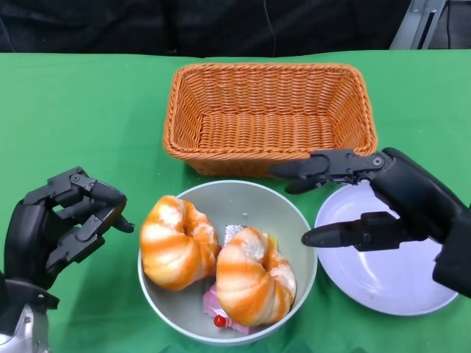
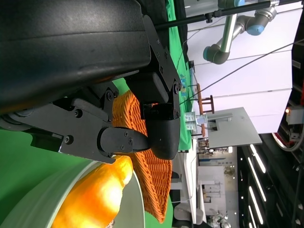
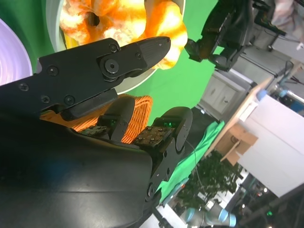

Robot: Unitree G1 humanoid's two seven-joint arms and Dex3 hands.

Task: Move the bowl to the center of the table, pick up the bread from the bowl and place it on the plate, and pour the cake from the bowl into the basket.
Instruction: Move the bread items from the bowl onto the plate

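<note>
Right hand [image 1: 372, 198], fingers spread and holding nothing, hovers between the white plate [image 1: 412, 287] and the grey bowl [image 1: 294, 220], its fingertips at the bowl's rim. Nearest bread roll [image 1: 254, 276] lies just to that hand's left, long axis running toward the wicker basket [image 1: 268, 118]; pink cake [image 1: 221, 305] sits beneath. Left hand [image 1: 62, 220] waits half-curled and empty over the green bench [image 1: 73, 110], apart from the bowl.

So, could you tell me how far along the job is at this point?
The bowl sits centrally before the basket, so the first step looks done. Nothing is in hand: the left hand and right hand flank the bowl, holding nothing. Both bread rolls and the cake remain inside; the plate and basket are empty.
</note>
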